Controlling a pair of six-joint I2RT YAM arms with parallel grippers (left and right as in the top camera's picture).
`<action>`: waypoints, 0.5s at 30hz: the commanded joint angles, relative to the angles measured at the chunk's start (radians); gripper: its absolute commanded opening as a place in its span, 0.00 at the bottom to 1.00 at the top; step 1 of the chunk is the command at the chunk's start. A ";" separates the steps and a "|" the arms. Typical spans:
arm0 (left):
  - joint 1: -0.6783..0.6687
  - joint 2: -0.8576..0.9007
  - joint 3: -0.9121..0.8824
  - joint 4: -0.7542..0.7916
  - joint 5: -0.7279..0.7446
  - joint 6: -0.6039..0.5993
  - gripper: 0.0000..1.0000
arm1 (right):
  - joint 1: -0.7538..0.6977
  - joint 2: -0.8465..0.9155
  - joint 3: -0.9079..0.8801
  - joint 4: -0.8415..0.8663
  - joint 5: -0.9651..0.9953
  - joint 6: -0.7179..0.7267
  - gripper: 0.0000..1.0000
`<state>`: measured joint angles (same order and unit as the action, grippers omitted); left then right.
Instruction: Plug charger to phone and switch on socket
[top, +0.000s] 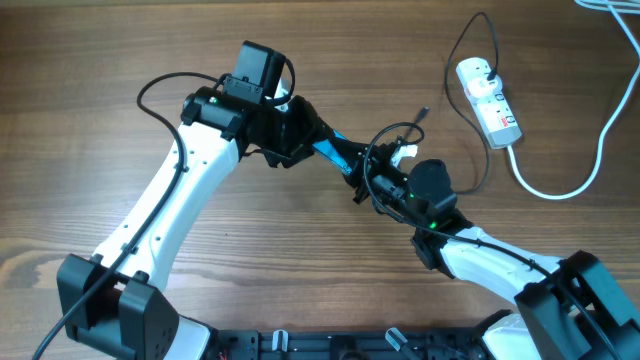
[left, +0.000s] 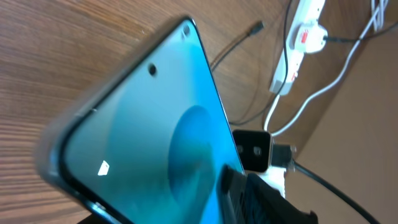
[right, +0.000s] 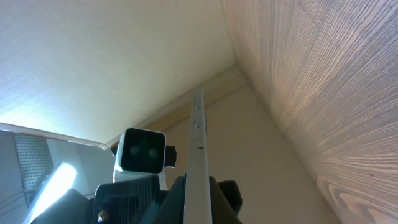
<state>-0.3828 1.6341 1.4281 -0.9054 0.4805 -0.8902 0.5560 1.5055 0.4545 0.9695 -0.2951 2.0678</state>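
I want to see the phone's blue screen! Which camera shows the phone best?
The left wrist view: the phone fills it, teal screen facing the camera. Overhead shows only a blue sliver of it; right wrist sees just its thin edge.

Left of the power strip (top: 488, 102), the left gripper (top: 308, 140) and right gripper (top: 362, 178) crowd the raised phone (top: 330, 152), packed tight together. Black cable (top: 424, 114) trails between there and the strip. White cord (top: 601, 150) fences the strip's right side. You get bare table (top: 80, 120) far left.
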 joint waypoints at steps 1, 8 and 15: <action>-0.003 -0.012 -0.002 0.012 -0.092 -0.042 0.48 | 0.004 -0.006 0.025 0.018 -0.039 0.004 0.04; -0.006 0.001 -0.003 0.041 -0.131 -0.121 0.46 | 0.004 -0.006 0.025 0.045 -0.093 0.004 0.04; -0.014 0.016 -0.003 0.065 -0.125 -0.206 0.30 | 0.004 -0.006 0.025 0.030 -0.068 0.004 0.04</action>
<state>-0.3866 1.6382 1.4265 -0.8585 0.3660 -1.0424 0.5488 1.5055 0.4557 0.9981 -0.3130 2.0758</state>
